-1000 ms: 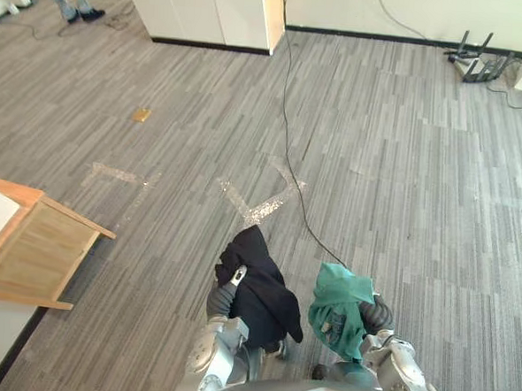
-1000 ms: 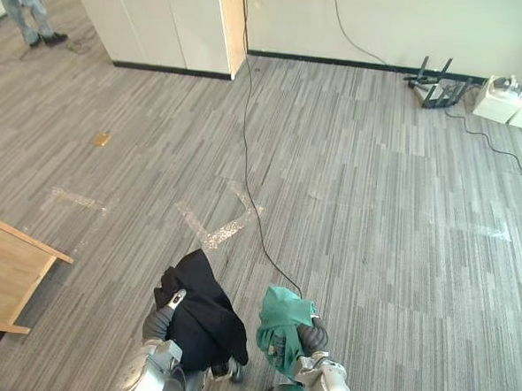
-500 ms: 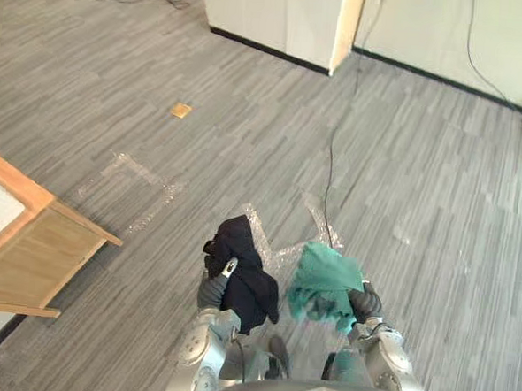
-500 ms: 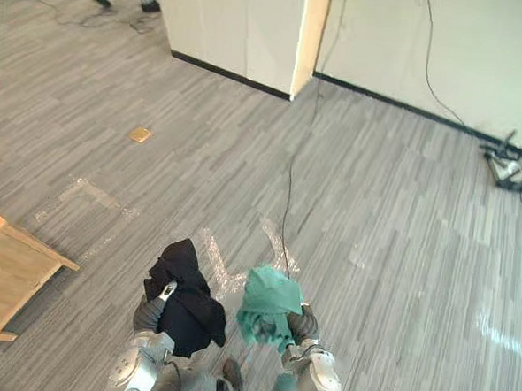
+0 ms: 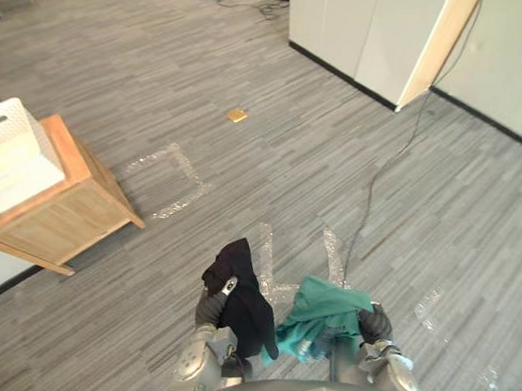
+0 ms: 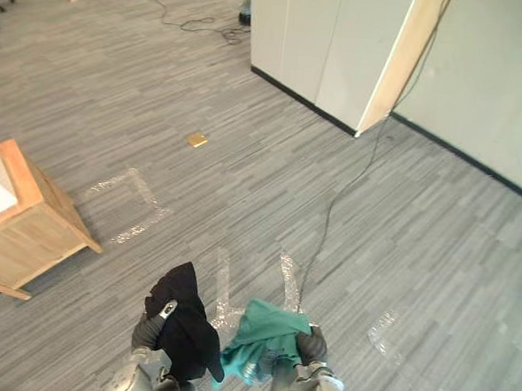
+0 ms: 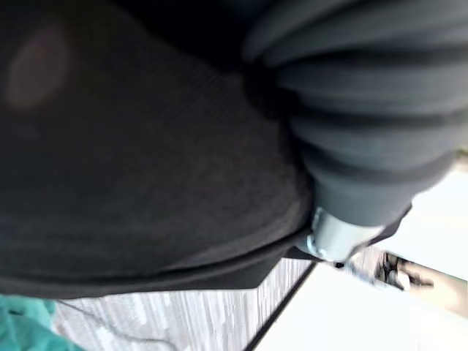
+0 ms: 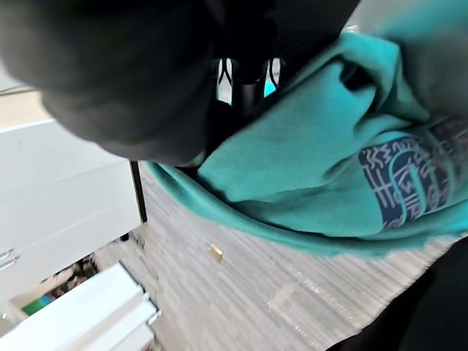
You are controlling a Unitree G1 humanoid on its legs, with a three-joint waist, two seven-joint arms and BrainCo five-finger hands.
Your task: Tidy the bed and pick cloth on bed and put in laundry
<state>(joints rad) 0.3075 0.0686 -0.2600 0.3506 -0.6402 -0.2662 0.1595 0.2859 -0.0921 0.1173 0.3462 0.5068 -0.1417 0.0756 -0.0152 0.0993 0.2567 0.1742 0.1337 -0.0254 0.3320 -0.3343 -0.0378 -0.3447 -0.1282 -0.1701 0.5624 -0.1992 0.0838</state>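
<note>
Two cloths are up off the floor, black cloth (image 5: 242, 292) draped on left hand (image 5: 208, 306), teal cloth (image 5: 320, 310) on right hand (image 5: 374, 324), each grip hidden so cannot tell; best carry both high, steering left toward white bin (image 5: 11, 154) on bench (image 5: 65, 214), likely the laundry.

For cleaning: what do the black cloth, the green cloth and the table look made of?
Black cloth: matte knit fabric, probably; fine ribbing shows close up.
Green cloth: soft fabric, perhaps cotton jersey; it folds loosely and bears a print.
Table: pale wood, matte, by its colour and plank panels.
</note>
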